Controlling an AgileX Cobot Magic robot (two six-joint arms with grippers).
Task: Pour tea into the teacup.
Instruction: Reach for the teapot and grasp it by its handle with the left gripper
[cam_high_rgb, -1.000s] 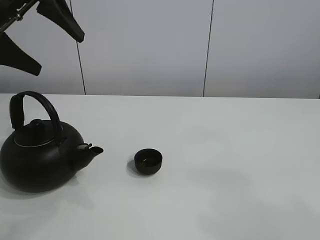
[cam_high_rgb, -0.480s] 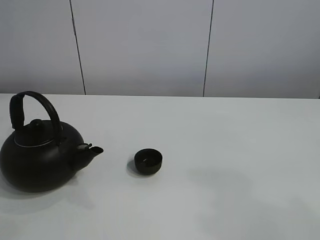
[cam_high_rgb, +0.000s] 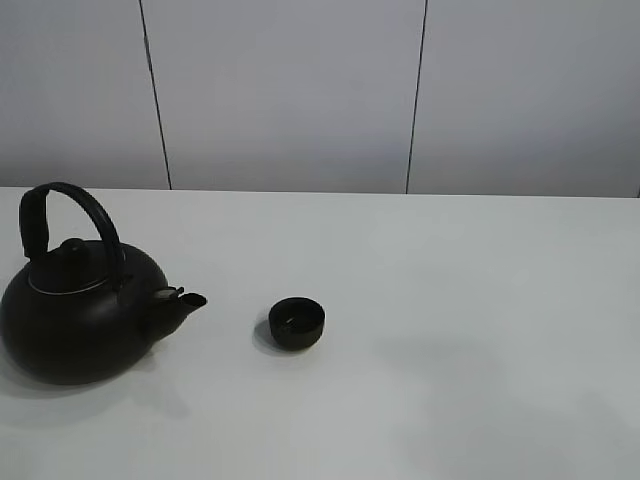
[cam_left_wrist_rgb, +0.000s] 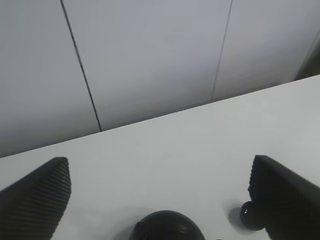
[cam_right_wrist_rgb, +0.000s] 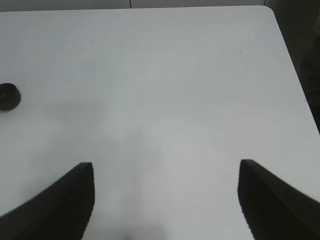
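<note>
The small black teacup (cam_high_rgb: 296, 323) stands on the white table (cam_high_rgb: 450, 300), just right of the spout of the big black kettle (cam_high_rgb: 80, 320). No stream of tea shows. Neither gripper is in the exterior high view. My left gripper (cam_left_wrist_rgb: 159, 172) is open and empty, high above the kettle's top (cam_left_wrist_rgb: 165, 227), with the teacup (cam_left_wrist_rgb: 248, 216) partly behind one finger (cam_left_wrist_rgb: 285, 200). My right gripper (cam_right_wrist_rgb: 165, 170) is open and empty over bare table, far from the teacup (cam_right_wrist_rgb: 8, 96).
The kettle rests upright with its arched handle (cam_high_rgb: 75, 215) raised. A grey panelled wall (cam_high_rgb: 300, 90) runs behind the table. The table's far corner and edge show in the right wrist view (cam_right_wrist_rgb: 280, 30).
The left gripper, seen at the top left of the exterior high view one second ago, has moved out of that view. Kettle and teacup have not moved.
</note>
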